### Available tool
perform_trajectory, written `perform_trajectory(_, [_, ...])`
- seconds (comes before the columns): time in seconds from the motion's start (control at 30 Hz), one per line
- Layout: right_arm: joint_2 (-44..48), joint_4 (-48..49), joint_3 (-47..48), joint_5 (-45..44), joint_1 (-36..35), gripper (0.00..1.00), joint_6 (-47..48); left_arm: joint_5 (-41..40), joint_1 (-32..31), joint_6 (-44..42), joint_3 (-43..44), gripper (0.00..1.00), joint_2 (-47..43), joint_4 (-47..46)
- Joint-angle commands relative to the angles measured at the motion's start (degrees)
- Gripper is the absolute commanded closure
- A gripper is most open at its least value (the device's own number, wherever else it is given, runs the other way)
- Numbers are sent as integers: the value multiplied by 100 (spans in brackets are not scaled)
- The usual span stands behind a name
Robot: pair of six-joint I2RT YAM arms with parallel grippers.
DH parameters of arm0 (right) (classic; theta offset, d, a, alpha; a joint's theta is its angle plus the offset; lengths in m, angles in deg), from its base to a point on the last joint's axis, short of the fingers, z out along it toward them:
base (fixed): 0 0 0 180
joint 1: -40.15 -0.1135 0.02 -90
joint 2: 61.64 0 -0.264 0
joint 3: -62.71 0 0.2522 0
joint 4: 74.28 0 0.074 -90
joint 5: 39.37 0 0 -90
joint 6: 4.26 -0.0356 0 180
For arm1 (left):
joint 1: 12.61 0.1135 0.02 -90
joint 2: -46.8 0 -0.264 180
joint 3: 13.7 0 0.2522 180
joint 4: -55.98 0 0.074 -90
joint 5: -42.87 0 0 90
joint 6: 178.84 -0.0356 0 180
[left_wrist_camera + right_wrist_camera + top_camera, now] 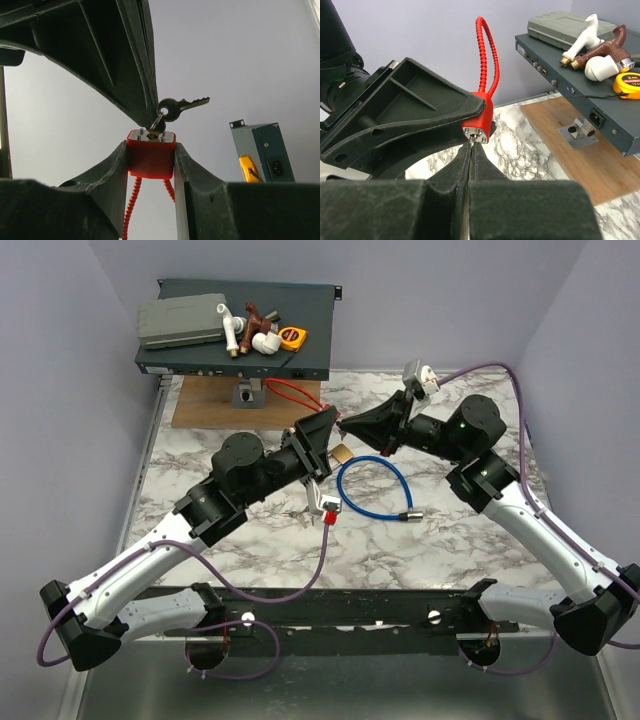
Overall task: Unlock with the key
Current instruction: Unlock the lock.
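Observation:
A red lock body (150,160) with a ribbed red cable (487,50) sits clamped between the fingers of my left gripper (150,152), held above the table. My right gripper (471,147) is shut, its tips pressed against the lock's metal face. There it pinches the key (155,131), which sits in the keyhole. A second silver key (182,106) hangs from the same ring. In the top view the left gripper (318,445) and right gripper (345,425) meet tip to tip, hiding the lock body.
A brass padlock (341,454) and a blue cable lock (375,485) lie under the grippers. A wooden board (215,400) and a dark rack box (240,335) carrying a tape measure (293,338) and pipe fittings stand at the back.

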Motion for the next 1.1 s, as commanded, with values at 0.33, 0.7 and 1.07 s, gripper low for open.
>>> perform_trajectory(0.33, [-53, 384, -50, -436, 15, 59, 128, 605, -473, 945, 568, 100, 51, 273])
perform_trajectory(0.7, [346, 65, -73, -633, 15, 33, 235, 215, -260, 1180, 704, 100, 39, 652])
perform_trajectory(1.07, [-182, 432, 208, -131, 15, 43, -201, 285, -289, 1257, 651, 100, 43, 395])
